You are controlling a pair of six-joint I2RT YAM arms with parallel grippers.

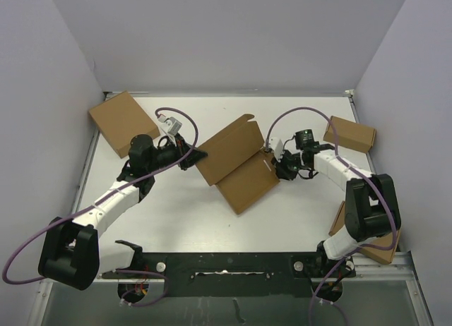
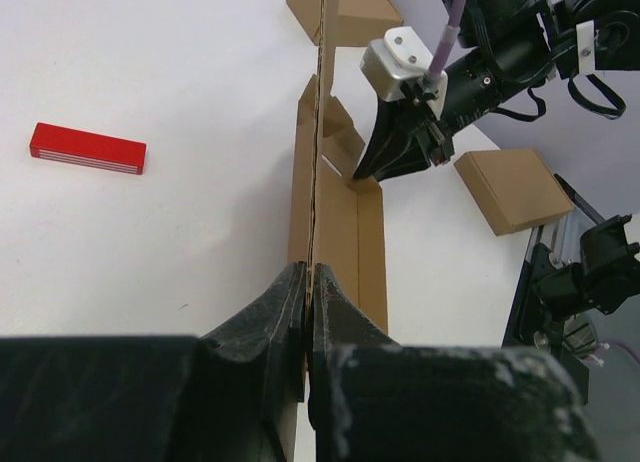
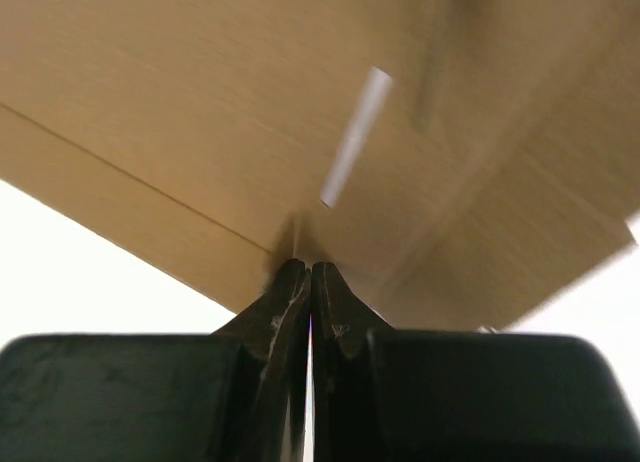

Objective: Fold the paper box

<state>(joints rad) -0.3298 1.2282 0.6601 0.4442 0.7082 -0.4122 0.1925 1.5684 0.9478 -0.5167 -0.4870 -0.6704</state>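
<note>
L gripper [image 1: 200, 155] is pressed together on the left edge of the paper box [image 1: 236, 164], w/ thin board nipped between the fingers [image 2: 285, 312]. The box is laid mid-table btwn the arms, partly folded, its long creases run near-left to far-right. R gripper [image 1: 274, 159] is shut too, tips set against the box's right edge; whether board is caught can't be told. Both arms are judged equally near.
</note>
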